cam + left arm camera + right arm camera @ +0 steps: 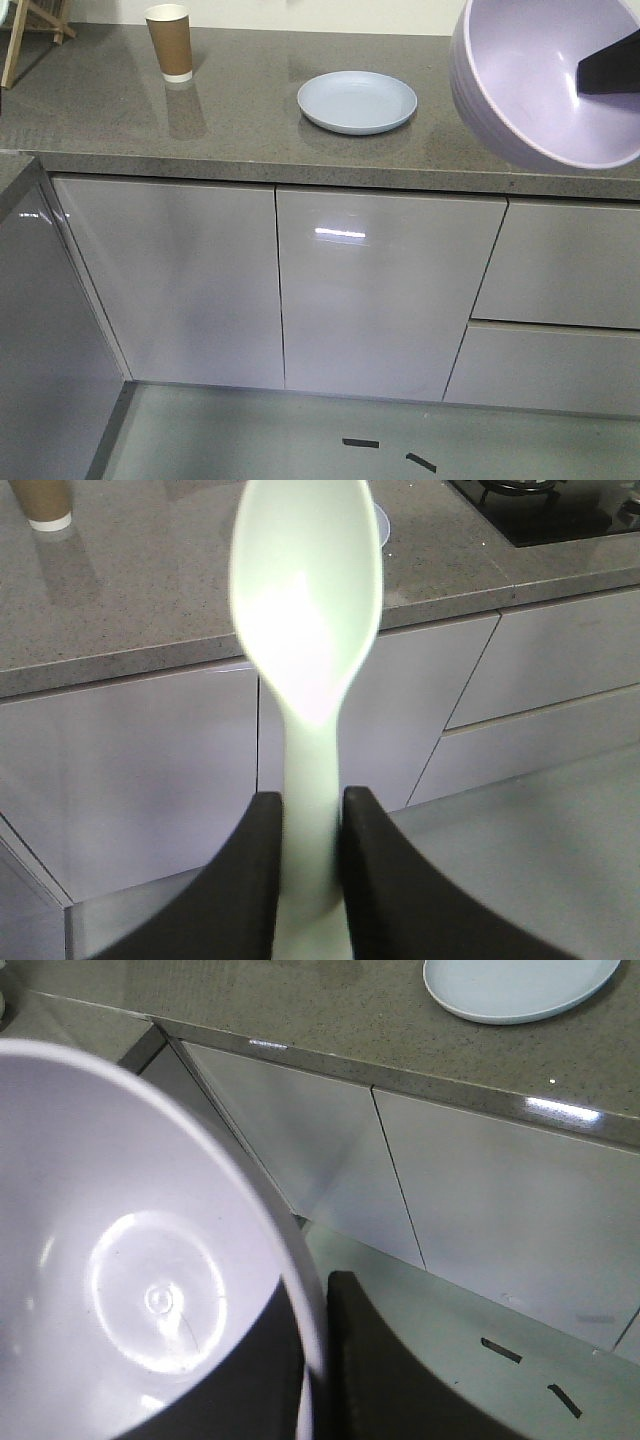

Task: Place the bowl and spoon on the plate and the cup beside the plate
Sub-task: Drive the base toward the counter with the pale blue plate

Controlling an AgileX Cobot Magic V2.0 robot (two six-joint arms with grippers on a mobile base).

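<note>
The pale blue plate (357, 101) lies on the grey counter (250, 120), with nothing on it; its edge also shows as the plate (520, 988) in the right wrist view. The brown cup (170, 42) stands upright at the counter's back left, apart from the plate. My right gripper (312, 1305) is shut on the rim of the lavender bowl (120, 1260), one finger inside and one outside. The bowl (545, 80) hangs tilted in the air at the upper right. My left gripper (311, 802) is shut on the handle of the mint-green spoon (305, 590), held off the counter's front edge.
Glossy cabinet doors (380, 290) and drawers (555, 265) run below the counter. A black hob (545, 505) sits on the counter's far right. A wooden rack (30, 25) stands at the back left. Black tape marks (360, 442) lie on the floor.
</note>
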